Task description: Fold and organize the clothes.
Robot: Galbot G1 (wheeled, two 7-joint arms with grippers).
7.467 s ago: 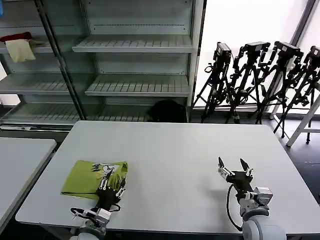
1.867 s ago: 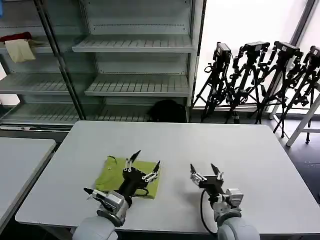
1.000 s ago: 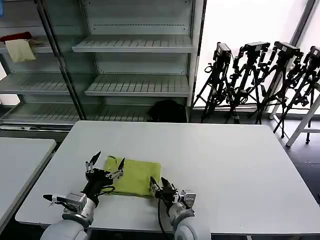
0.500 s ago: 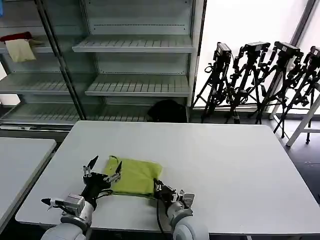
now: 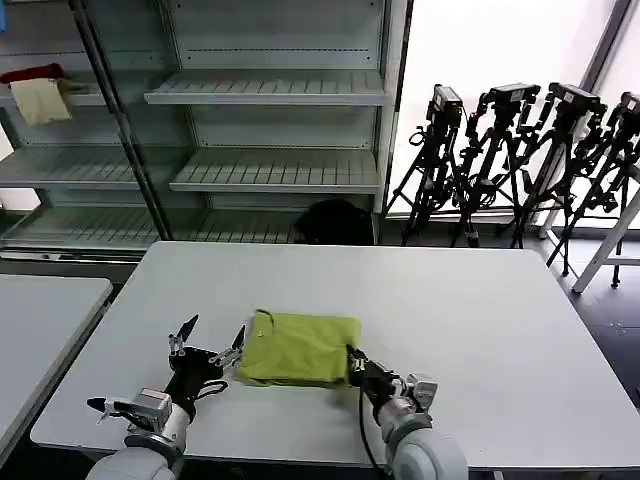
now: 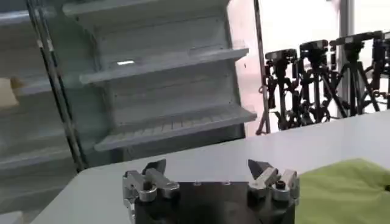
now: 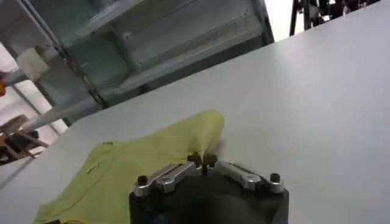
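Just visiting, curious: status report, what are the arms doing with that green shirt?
Right pincer shut on folded T-shirt corner. Left pincer open beside it, apart. Table ahead unobstructed.

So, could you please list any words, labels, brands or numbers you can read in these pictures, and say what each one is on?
None can be read.
The lime-green T-shirt, folded on the white table and pinched at one corner by the right claw, shows plain fabric with no print facing up.
The left claw, open beside the shirt, bears no legible marking.
The shelving and the tripods carry no readable labels.
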